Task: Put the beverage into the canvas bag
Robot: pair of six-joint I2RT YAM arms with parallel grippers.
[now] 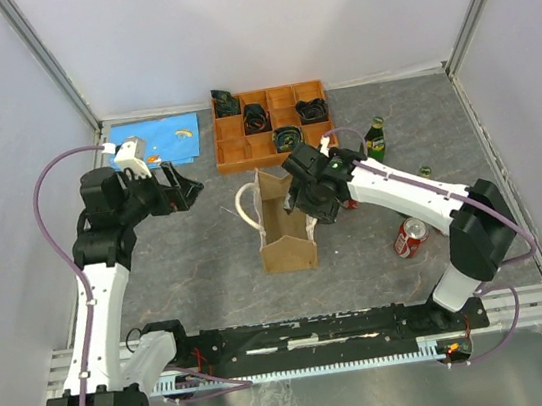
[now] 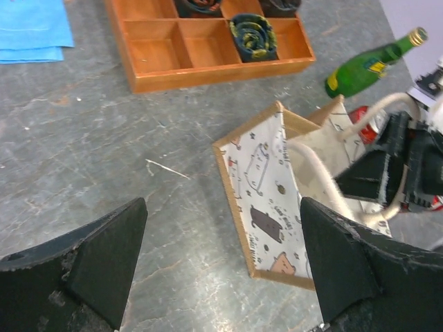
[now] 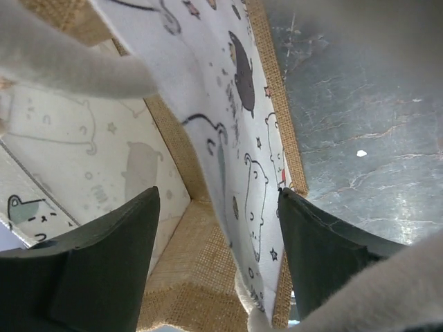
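**Right gripper straddling the bag wall, several drinks sitting outside**

The canvas bag (image 1: 282, 224) (image 2: 259, 187) (image 3: 235, 117) is standing upright with its mouth open. The right gripper (image 1: 309, 218) (image 3: 214, 200) is reaching down over the bag's right wall with its jaws spread wide. One finger is hanging inside, over the burlap floor and printed lining. The other is hanging outside, above the grey table. The wall is passing between them unpinched, and the gripper is carrying nothing.

The left gripper (image 1: 188, 186) (image 2: 223, 207) is hovering to the left of the bag, well apart from it. It is pointing toward the bag with its jaws gaping wide and empty.

Several drinks are sitting outside the bag. A red can (image 1: 410, 238) is standing upright to the bag's right, on the near side. The green bottle (image 1: 375, 136) (image 2: 367, 66) is standing to the bag's right, farther back.

A cream rope handle (image 1: 244, 207) (image 2: 318, 166) is looping out from the bag's left side. An orange tray (image 1: 233, 150) (image 2: 156, 55) is sitting just behind the bag. A blue cloth (image 1: 177, 145) (image 2: 31, 28) is lying behind the bag and to its left.
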